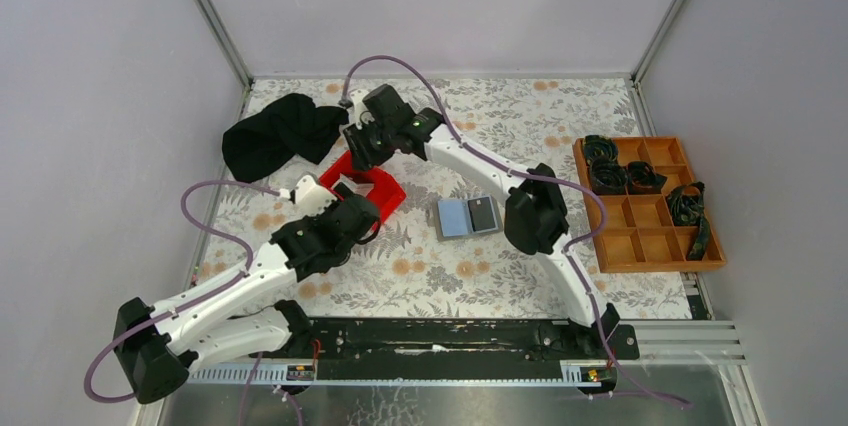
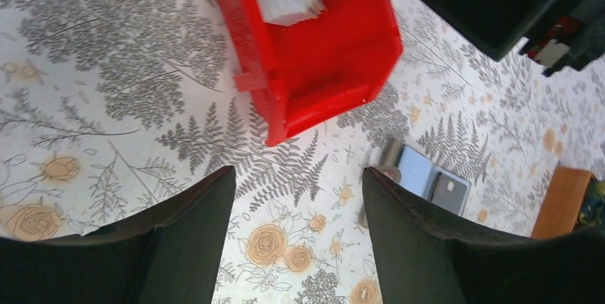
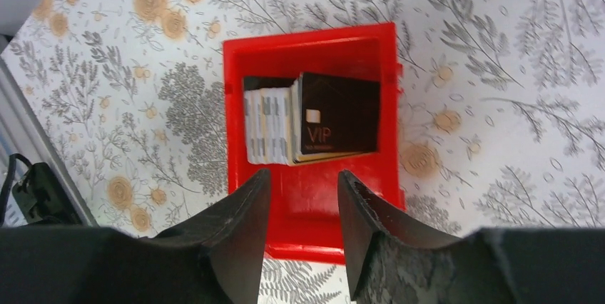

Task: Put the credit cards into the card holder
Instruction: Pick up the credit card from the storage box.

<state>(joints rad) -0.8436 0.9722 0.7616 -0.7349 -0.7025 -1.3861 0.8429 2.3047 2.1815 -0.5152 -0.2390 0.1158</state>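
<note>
The right gripper hangs over the red bin, its jaws partly apart with nothing between them. Straight below it, the credit cards stand packed on edge in a stack inside the bin. A dark card with gold lettering faces outward at one end, and pale ones are behind it.

The left gripper is spread wide and empty. It hovers above bare surface just on the near side of the bin, touching nothing.

To the right of the bin, near the middle of the surface, the card holder lies opened flat and apart from both grippers. One half looks light blue and the other dark. I cannot tell whether those faces are cards already slotted in or only its own lining.

By my reading, the job is at or near its start. The stack in the bin looks full, no card is in either gripper, and nothing is on its way to the holder. What is left is nearly everything: take a card off the stack, carry it right to the holder, slide it in, and repeat for the others.
</note>
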